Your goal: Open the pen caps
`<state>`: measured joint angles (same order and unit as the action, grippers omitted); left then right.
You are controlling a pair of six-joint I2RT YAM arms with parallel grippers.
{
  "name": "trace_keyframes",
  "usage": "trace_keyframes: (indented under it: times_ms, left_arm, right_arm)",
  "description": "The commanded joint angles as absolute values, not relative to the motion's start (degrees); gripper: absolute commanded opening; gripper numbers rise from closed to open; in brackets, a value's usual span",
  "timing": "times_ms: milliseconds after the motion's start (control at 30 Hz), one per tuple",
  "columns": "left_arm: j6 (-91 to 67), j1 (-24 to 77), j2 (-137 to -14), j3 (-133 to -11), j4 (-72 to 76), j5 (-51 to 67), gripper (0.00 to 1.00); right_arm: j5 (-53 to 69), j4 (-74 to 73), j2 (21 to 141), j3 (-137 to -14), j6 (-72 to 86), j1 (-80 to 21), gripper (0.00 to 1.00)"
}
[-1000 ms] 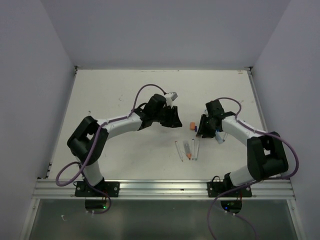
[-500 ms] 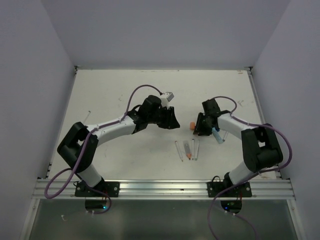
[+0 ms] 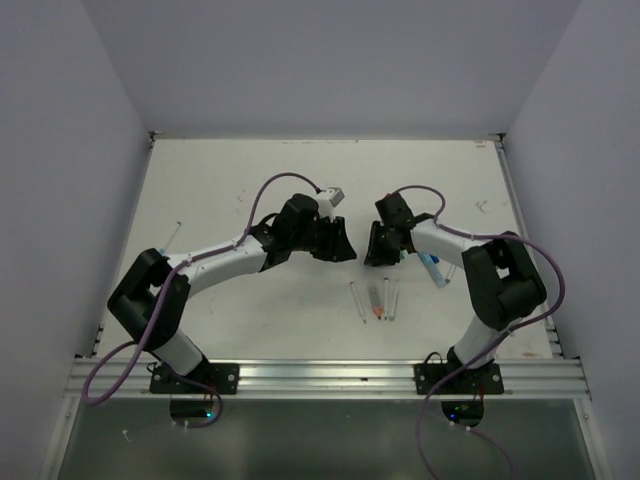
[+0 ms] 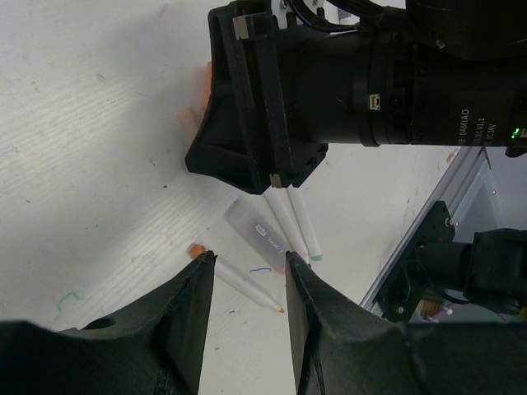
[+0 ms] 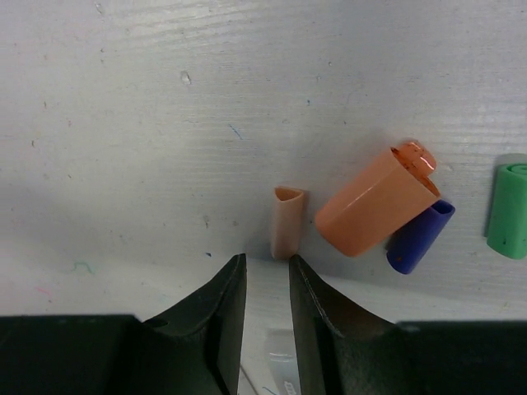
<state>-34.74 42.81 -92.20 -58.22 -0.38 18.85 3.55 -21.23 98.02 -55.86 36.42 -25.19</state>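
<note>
Two black fingertips [image 5: 233, 284] of the right jaws stood a narrow slit apart over the white counter [image 5: 123, 123], clenching nothing that the wrist view showed. Just past their tips lay a small peach cap [image 5: 288, 224], a stubby pale tube, three-cornered at its open far end. Just beside it on the right lay the orange cap [image 5: 375, 202], the fattest of the lot, flat-sided and tilted, its hollow open end pointing up and right. A dark blue cap [image 5: 420, 237], slimmer and hollow at its upper end, lay against the orange one's lower side. A green cap [image 5: 510, 210] sat further right, apart from the rest and cut by the picture's edge.

The left jaws were released, their fingers [image 4: 193, 321] well apart with nothing between them. Through that gap showed a thin white pen [image 4: 243, 286] with an orange end, lying on the counter. Beyond it lay a clear barrel [image 4: 259, 233] and two more white barrels [image 4: 292, 220], side by side, running under the black body of the right arm [image 4: 329, 82]. From above, both jaws faced each other near the counter's middle, with the row of pens [image 3: 374, 300] just nearer the bases.
</note>
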Motion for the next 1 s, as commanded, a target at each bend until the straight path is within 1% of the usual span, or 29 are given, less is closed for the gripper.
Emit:
trace_keyframes:
  times_ms: [0, 167, 233, 333, 433, 500, 667, 767, 800, 967]
  left_arm:
    - [-33.31, 42.54, -90.0, -57.66, 0.62, 19.16, 0.43]
    - [-33.31, 42.45, -90.0, -57.22, 0.79, 19.16, 0.43]
    - [-33.22, 42.45, -89.82, -56.95, 0.7, 19.16, 0.43]
    - [-33.22, 42.45, -89.13, -56.34, 0.88, 18.81, 0.44]
    - [-33.13, 42.45, -88.42, -55.72, 1.14, 18.46, 0.44]
    - [-33.05, 42.45, -88.33, -55.55, 1.49, 18.54, 0.44]
    - [-32.96, 42.45, -87.45, -54.93, 2.54, 18.81, 0.45]
    - [-33.4, 42.45, -86.75, -54.05, 3.77, 20.12, 0.47]
    - [-33.49, 42.45, -86.49, -53.88, 4.04, 20.56, 0.47]
    - [-34.01, 42.45, -85.69, -52.03, 5.8, 22.93, 0.49]
  right_arm:
    - [0.89, -21.62, 99.84, -58.01, 37.97, -25.84, 0.31]
    - [-2.02, -22.32, 102.21, -60.98, 37.01, -26.02, 0.33]
    - [-2.46, -22.85, 102.48, -62.05, 35.69, -26.02, 0.36]
    - [-3.16, -23.03, 98.98, -61.96, 34.28, -26.45, 0.39]
    - [-4.13, -24.34, 92.48, -61.35, 32.26, -26.46, 0.43]
    - [-5.35, -27.41, 88.62, -62.22, 31.12, -26.37, 0.45]
    - [-11.77, -39.36, 86.49, -67.32, 28.57, -24.18, 0.51]
    - [-12.39, -41.83, 85.78, -65.93, 27.6, -19.44, 0.6]
    - [-12.48, -42.1, 85.69, -65.4, 27.16, -17.07, 0.67]
    - [-15.56, -42.63, 86.04, -61.36, 26.37, -13.1, 0.78]
